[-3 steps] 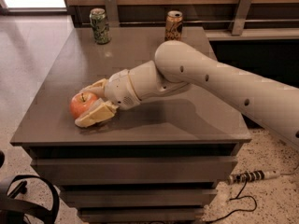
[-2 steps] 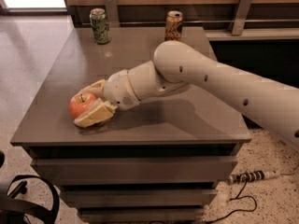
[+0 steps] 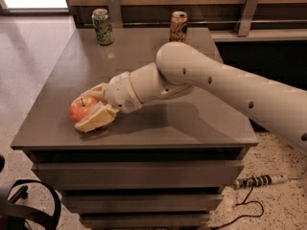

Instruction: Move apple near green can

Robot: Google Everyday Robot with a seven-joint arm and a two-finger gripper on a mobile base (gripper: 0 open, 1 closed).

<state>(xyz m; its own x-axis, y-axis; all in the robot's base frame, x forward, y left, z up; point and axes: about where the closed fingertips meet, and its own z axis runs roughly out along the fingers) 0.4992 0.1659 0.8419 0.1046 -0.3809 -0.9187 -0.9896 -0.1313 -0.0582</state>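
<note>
The gripper had closed on the apple since the earlier frames, and both had shifted slightly left; every other item kept its place. The broad grey rectangular counter [image 3: 158, 56], with drawers beneath, carried everything. The thick cream-white robot arm [image 3: 230, 85] reached in from the right and lay low across the counter's middle. At the far left corner stood the slim green-and-white drink can [image 3: 102, 27], upright with its long axis vertical. Along the same far edge, to its right, the gold-tan drink can with dark markings [image 3: 178, 27] also stood upright. The round red-orange apple [image 3: 80, 107] rested on the counter near the front left edge, well apart from both cans, its short dark stem pointing up. The tan-fingered end effector [image 3: 85, 109] pinched the apple, one finger behind it and one in front, both touching it. A striped power strip [image 3: 259, 181] lay on the speckled floor at the right.
</note>
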